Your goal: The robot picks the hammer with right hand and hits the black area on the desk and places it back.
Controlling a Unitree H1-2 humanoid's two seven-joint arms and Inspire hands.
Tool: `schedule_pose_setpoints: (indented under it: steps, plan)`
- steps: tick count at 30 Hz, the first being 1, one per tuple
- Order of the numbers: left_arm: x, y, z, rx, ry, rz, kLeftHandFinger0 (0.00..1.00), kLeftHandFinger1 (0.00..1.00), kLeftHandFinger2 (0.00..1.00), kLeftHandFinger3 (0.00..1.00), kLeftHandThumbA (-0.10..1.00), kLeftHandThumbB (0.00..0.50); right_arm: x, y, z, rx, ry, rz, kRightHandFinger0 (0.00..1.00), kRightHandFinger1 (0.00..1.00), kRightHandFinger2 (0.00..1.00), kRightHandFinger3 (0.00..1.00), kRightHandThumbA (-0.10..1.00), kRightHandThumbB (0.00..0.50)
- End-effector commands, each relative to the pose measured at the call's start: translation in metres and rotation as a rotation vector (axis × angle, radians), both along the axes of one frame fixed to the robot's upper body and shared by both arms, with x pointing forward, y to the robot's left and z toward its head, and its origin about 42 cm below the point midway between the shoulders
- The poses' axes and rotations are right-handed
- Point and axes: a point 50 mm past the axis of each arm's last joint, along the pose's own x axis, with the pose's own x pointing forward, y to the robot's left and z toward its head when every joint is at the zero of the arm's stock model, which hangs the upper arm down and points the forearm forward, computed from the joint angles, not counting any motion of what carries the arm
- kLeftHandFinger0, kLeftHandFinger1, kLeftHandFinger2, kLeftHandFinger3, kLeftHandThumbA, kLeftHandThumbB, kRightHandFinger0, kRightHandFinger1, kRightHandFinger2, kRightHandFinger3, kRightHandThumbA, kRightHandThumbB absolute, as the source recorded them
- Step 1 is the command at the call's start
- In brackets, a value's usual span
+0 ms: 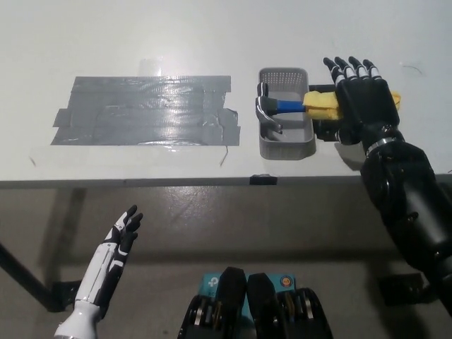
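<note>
Grey plastic is what you see holding the hammer: a small perforated tray on the white desk, with the steel head lying on top of the tray's left wall and the blue neck crossing toward the right rim. The yellow grip sticks out over that rim, and your black right hand lies flat over its far end, palm down, fingers straight and spread, pointing away from the robot. The hand is released; nothing is clasped, though you cannot tell whether the palm actually touches the grip beneath it. A bit of yellow shows again past the hand's right edge. To the left of the tray, just beside it, you have the black area, a patch of overlapping glossy tape strips stuck flat on the desk. Your white left hand rests well below the desk edge at the lower left, fingers loosely apart and empty.
</note>
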Motion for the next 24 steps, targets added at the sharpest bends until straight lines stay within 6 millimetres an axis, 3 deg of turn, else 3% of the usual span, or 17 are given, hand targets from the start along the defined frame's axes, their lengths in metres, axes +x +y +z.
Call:
schedule_pose_setpoints:
  steps: [1,8,17,20,21,22,23,24]
  plan:
    - [0.004,-0.003,0.017,-0.01,-0.07,-0.024,1.0,1.0,1.0,1.0,1.0,0.045,0.012,0.01,0.033,0.008,-0.11,0.028,1.0,1.0,1.0,1.0,1.0,0.39]
    - [0.005,-0.002,0.017,-0.011,-0.066,-0.026,1.0,1.0,1.0,1.0,1.0,0.038,0.019,0.009,0.024,0.01,-0.086,0.017,1.0,1.0,1.0,1.0,1.0,0.403]
    - [0.007,-0.004,0.018,-0.004,-0.072,-0.035,1.0,1.0,1.0,1.0,1.0,0.044,0.023,0.02,0.025,0.004,-0.077,0.017,1.0,1.0,1.0,1.0,1.0,0.39]
    - [0.008,-0.004,0.019,0.001,-0.082,-0.031,1.0,1.0,1.0,1.0,1.0,0.051,0.026,0.025,0.026,0.036,-0.157,0.053,1.0,1.0,1.0,1.0,1.0,0.404]
    - [0.008,-0.004,0.02,0.002,-0.082,-0.032,1.0,1.0,1.0,1.0,1.0,0.052,0.026,0.026,0.025,0.075,-0.21,0.067,1.0,1.0,1.0,1.0,0.9,0.397]
    - [0.007,-0.003,0.02,0.007,-0.081,-0.032,1.0,1.0,1.0,1.0,1.0,0.058,0.028,0.027,0.023,0.1,-0.314,0.082,1.0,1.0,1.0,1.0,0.64,0.34]
    - [0.008,-0.004,0.02,0.008,-0.081,-0.034,1.0,1.0,1.0,1.0,1.0,0.059,0.028,0.027,0.022,0.104,-0.326,0.082,1.0,0.99,0.95,1.0,0.51,0.363]
    - [0.008,-0.004,0.021,0.016,-0.084,-0.034,1.0,1.0,1.0,1.0,1.0,0.065,0.029,0.025,0.019,0.081,-0.464,0.113,0.44,0.38,0.46,0.55,0.03,0.292]
